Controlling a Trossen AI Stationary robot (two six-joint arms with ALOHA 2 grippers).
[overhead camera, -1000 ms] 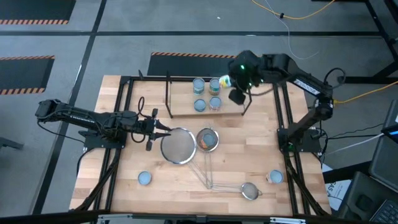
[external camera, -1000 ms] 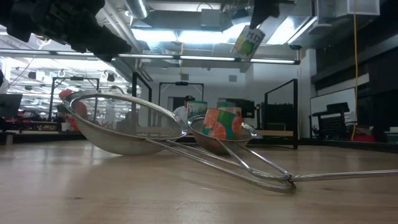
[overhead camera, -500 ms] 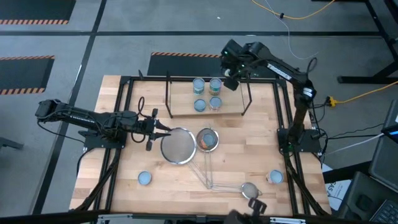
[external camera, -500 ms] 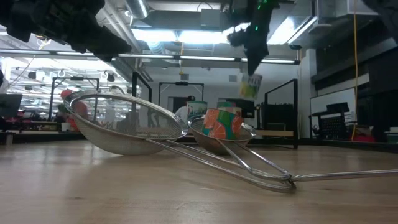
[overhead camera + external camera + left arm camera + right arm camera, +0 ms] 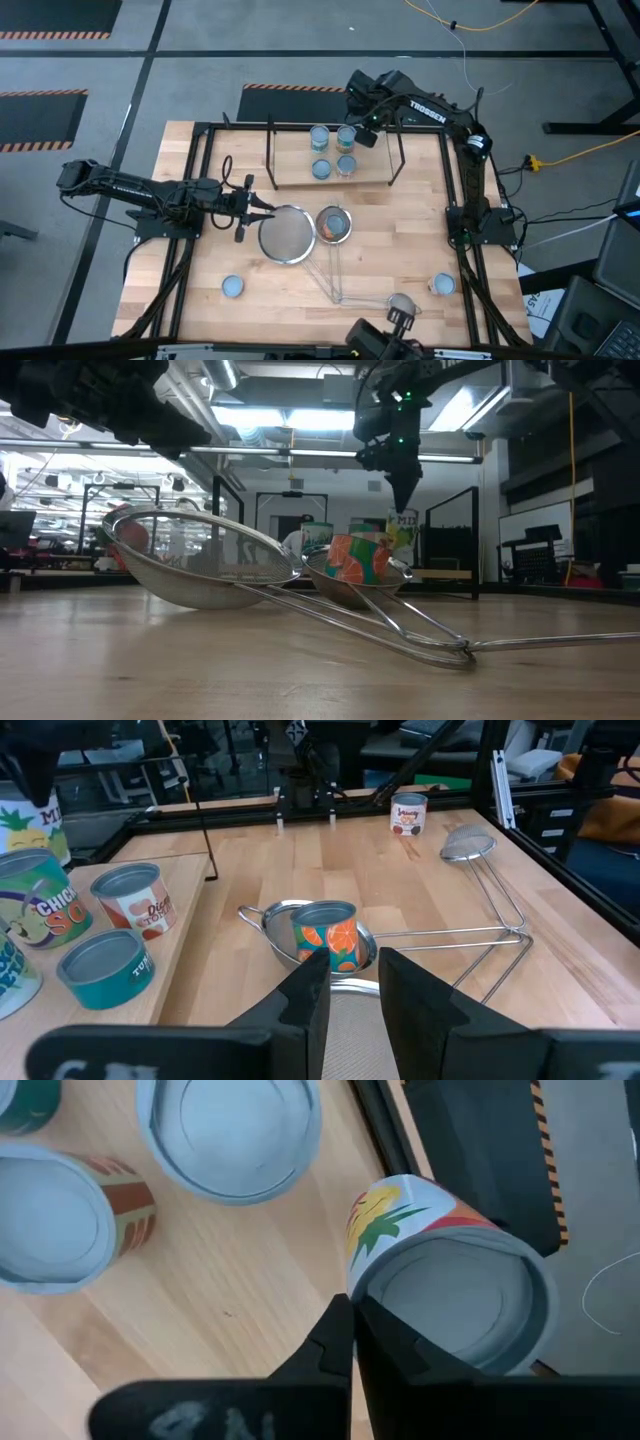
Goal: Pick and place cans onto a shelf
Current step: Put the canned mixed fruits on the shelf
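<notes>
My right gripper [image 5: 366,128] hung over the far right end of the shelf [image 5: 300,180], its jaws pinched nearly together on the rim of a can [image 5: 452,1280] with a yellow-and-green label. In the right wrist view my 2 fingers met on the can's wall at its open-looking pale top, so I was grasping it by the lip, not around the body. I judged the can a stiff, light tin with a smooth paper-like label, likely to swing or slip in so thin a hold, and better gripped across its sides if it had to be retaken. Its long axis ran close to vertical, slightly tilted, with the pale round end facing up toward my wrist. It sat just beside the 4 cans [image 5: 331,152] already standing upright on the shelf board; whether its base touched the board I could not tell. My left gripper [image 5: 252,208] waited partly open beside the large strainer [image 5: 286,236].
</notes>
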